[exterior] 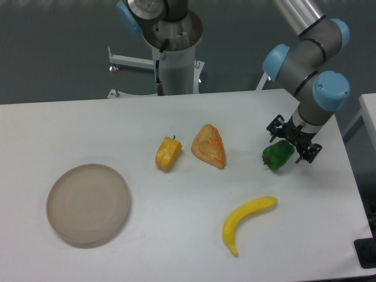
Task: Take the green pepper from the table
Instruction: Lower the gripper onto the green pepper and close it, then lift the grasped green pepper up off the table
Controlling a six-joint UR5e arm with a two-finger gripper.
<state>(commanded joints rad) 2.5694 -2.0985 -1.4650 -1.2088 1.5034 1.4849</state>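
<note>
The green pepper [277,155] is small, glossy and dark green, at the right side of the white table [188,235]. My gripper [289,145] is right over its upper right part, with the fingers wide open above it. The fingertips are spread apart, not closed on it. The pepper appears to rest on the tabletop.
A yellow-orange pepper [168,153] and an orange croissant-like pastry [208,147] lie at the table's middle. A yellow banana [245,221] lies in front of the green pepper. A round beige plate [88,203] sits at the front left. The table's right edge is close to the arm.
</note>
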